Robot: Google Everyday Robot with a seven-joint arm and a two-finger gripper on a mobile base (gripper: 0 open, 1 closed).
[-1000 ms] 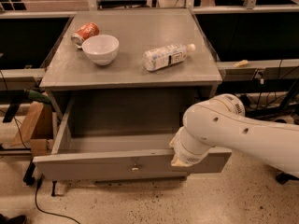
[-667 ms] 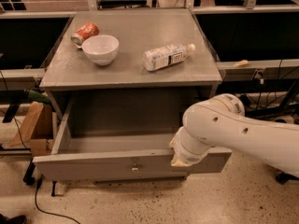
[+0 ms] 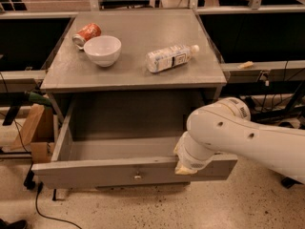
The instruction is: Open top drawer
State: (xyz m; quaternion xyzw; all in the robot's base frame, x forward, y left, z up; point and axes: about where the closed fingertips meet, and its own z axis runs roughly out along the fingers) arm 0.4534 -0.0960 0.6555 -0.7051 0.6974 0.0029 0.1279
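The top drawer (image 3: pixel 109 173) of the grey cabinet is pulled far out, showing its deep grey box, which holds nothing I can see. Its flat front panel carries one small metal knob (image 3: pixel 137 176) at centre. My white arm reaches in from the right and its wrist (image 3: pixel 193 157) lies over the right part of the drawer's front edge. The gripper itself is visible just below the wrist, at that front edge right of the knob.
On the cabinet top (image 3: pixel 133 66) lie a white bowl (image 3: pixel 102 50), a tipped orange can (image 3: pixel 86 34) and a plastic bottle on its side (image 3: pixel 170 57). A cardboard box (image 3: pixel 34 130) stands at the left of the cabinet. A black cable (image 3: pixel 47 209) trails on the speckled floor.
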